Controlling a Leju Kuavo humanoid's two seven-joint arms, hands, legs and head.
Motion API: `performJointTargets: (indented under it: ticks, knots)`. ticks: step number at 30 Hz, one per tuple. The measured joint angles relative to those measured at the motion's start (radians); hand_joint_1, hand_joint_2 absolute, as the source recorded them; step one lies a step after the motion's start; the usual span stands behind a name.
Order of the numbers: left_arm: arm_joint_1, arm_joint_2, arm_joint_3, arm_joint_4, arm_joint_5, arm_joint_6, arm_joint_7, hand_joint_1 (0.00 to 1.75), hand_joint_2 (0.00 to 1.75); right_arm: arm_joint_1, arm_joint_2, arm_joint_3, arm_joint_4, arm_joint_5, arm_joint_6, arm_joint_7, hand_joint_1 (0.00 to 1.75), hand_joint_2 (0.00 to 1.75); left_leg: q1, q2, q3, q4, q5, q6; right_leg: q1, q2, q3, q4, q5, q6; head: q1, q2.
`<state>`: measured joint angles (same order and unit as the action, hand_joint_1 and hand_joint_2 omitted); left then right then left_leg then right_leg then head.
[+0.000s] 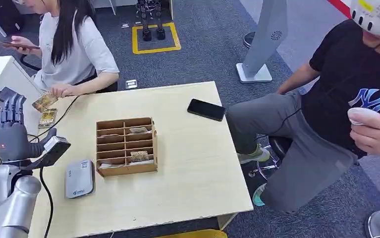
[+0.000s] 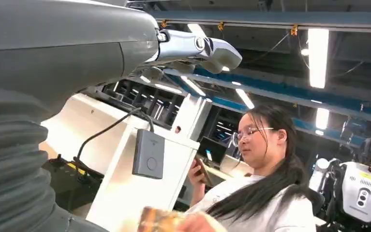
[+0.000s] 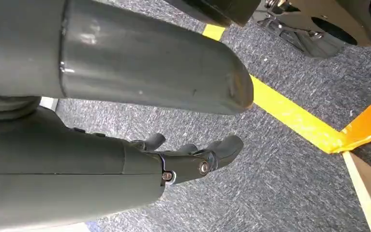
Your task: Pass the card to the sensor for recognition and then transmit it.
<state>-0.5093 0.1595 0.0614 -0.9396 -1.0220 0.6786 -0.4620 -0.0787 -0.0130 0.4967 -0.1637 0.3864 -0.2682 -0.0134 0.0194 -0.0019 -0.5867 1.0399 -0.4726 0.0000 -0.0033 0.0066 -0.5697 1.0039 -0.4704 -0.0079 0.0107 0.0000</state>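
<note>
My left hand [image 1: 12, 135] is raised over the table's left edge, fingers upright and spread, thumb out to the side, nothing in it. Its thumb and a silver finger [image 2: 198, 47] cross the left wrist view. A patterned card [image 1: 44, 101] is held up at the far left of the table in a seated person's hand [image 1: 64, 89]; it appears blurred [image 2: 156, 220] in the left wrist view. A second card [image 1: 47, 118] lies just nearer me. The grey-white card reader [image 1: 79, 178] lies flat right of my left arm. My right hand [image 3: 188, 159] hangs over the carpet, fingers loosely extended and empty.
A wooden divider box [image 1: 126, 146] with cards in some slots stands mid-table. A black phone [image 1: 206, 109] lies at the far right. Black cables [image 1: 44, 193] run past my left arm. Another person [image 1: 326, 114] sits close to the table's right side. A grey box [image 2: 148, 153] hangs on a white post.
</note>
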Motion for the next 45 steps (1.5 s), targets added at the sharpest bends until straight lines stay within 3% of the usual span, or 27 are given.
performJointTargets:
  ticks: [8,12,20,22,25,29,41,45]
  knots:
    - [0.002,0.003,-0.025,0.001,0.109,-0.036,0.019,0.0,1.75,0.001,0.0,0.0,0.0,0.011,-0.003,0.0,0.0,0.0,0.0,0.0,0.0,0.0,0.0,0.0,0.0,0.0,0.0,0.0,0.0,0.0,0.0,0.0]
    - [0.033,0.008,-0.042,-0.032,0.216,-0.115,-0.01,0.0,1.75,0.004,0.0,-0.003,0.0,0.011,-0.012,-0.009,0.0,0.0,0.0,0.0,0.0,0.0,0.0,0.0,0.0,0.0,0.0,0.0,0.0,0.0,0.0,0.0]
    - [0.342,0.029,-0.088,-0.403,0.375,-0.332,-0.038,0.0,1.75,0.026,0.0,-0.034,0.0,-0.028,-0.031,-0.02,0.0,0.0,0.0,0.003,-0.001,0.0,-0.003,-0.001,0.0,0.003,-0.001,0.0,-0.002,0.001,0.001,0.0]
    - [0.446,0.044,-0.102,-0.527,0.352,-0.347,-0.053,0.0,1.75,0.03,0.0,-0.045,0.001,-0.042,-0.037,-0.032,0.0,0.0,0.0,0.004,-0.001,0.0,-0.005,0.001,0.0,0.005,-0.001,0.0,-0.003,0.001,0.0,0.0]
    - [0.603,0.086,-0.121,-0.667,0.196,-0.317,-0.045,0.0,1.75,0.035,0.0,-0.058,0.001,-0.042,-0.038,-0.032,0.0,0.0,0.0,0.005,-0.001,0.0,-0.006,0.0,0.0,0.005,-0.001,0.0,-0.004,0.001,0.0,0.0]
    - [0.746,0.154,-0.167,-0.774,0.124,-0.271,-0.008,0.0,1.75,0.038,0.0,-0.074,0.002,-0.047,-0.039,-0.033,0.0,0.0,0.0,0.002,-0.001,0.0,-0.006,0.0,0.0,0.002,-0.002,0.0,-0.006,0.002,0.0,0.0]
    - [0.837,0.249,-0.27,-0.884,0.146,-0.288,0.042,0.0,1.75,0.037,0.0,-0.09,0.002,-0.055,-0.04,-0.033,0.0,0.0,0.0,0.002,0.0,0.0,-0.005,0.0,0.0,0.002,0.0,0.0,-0.005,0.001,0.0,0.0]
    - [0.853,0.302,-0.326,-0.887,-0.03,-0.237,0.152,0.0,1.75,0.037,0.0,-0.096,0.002,-0.054,-0.039,-0.03,0.0,0.0,0.0,0.002,0.0,0.0,-0.005,0.0,0.0,0.002,0.0,0.0,-0.005,0.001,0.0,0.0]
